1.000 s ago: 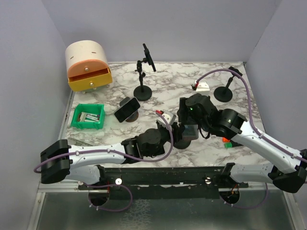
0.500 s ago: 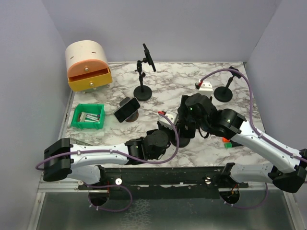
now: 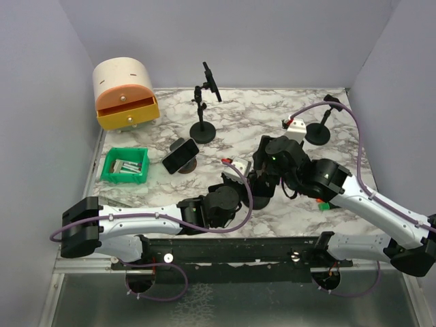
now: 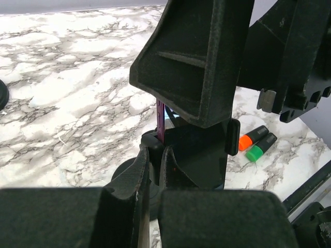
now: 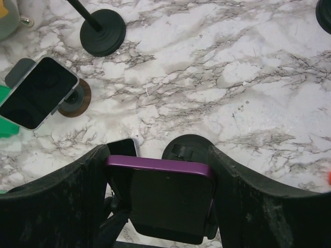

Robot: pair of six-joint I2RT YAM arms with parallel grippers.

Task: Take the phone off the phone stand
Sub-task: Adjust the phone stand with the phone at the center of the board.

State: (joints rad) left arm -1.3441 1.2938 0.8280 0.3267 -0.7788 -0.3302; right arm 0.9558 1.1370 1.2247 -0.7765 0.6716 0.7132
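Observation:
A phone in a purple case (image 5: 165, 201) stands upright between my right gripper's (image 5: 158, 157) two fingers, which are shut on its side edges. The black phone stand's round base (image 5: 189, 150) lies on the marble just beyond it. In the left wrist view the phone's purple edge (image 4: 160, 121) rises above the stand's base (image 4: 125, 173). My left gripper (image 4: 154, 154) is nearly closed on a dark part of the stand. In the top view both grippers meet at the table's middle, left (image 3: 244, 187), right (image 3: 268, 180), and they hide the phone.
A second phone (image 3: 180, 155) rests on a small stand at centre left. Two bare black stands are behind (image 3: 203, 129) (image 3: 317, 133). An orange drawer unit (image 3: 125, 92) and a green bin (image 3: 125, 165) are at the left. Orange and green markers (image 4: 256, 143) lie right of the stand.
My right wrist has turned a little. My left gripper has closed further. Both stay at the stand.

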